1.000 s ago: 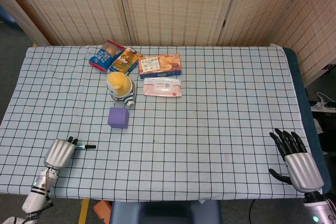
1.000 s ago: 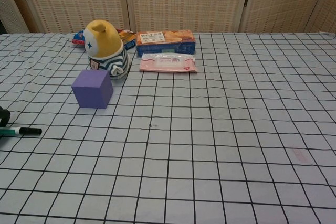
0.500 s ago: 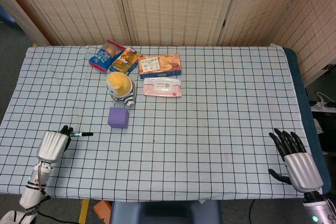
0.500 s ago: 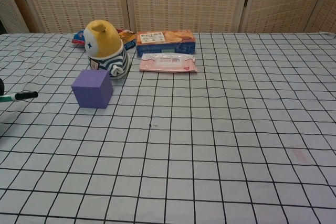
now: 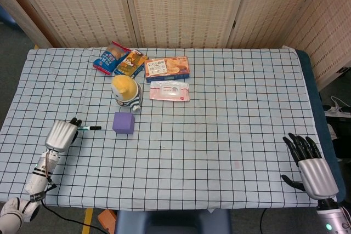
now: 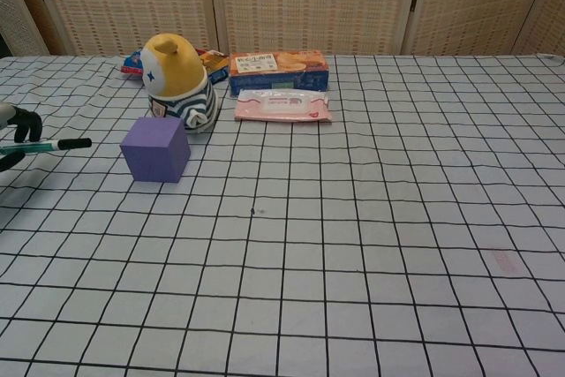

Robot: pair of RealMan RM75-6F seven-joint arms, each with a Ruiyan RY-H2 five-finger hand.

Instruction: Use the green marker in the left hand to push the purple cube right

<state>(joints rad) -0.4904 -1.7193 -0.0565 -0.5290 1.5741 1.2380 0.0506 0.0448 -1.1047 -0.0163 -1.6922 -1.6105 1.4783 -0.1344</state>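
Gripping the green marker (image 5: 88,129) near the tabletop's left edge is the left hand (image 5: 61,135), tip aimed right at the purple cube (image 5: 124,123), seemingly just short of contact, lined up for the push. The cube sits left of centre. The right hand (image 5: 311,166) is raised open, holding nothing, at the near right corner.

Bright, even light fills both views; shadows lie soft and short, focus is sharp, no glare anywhere.
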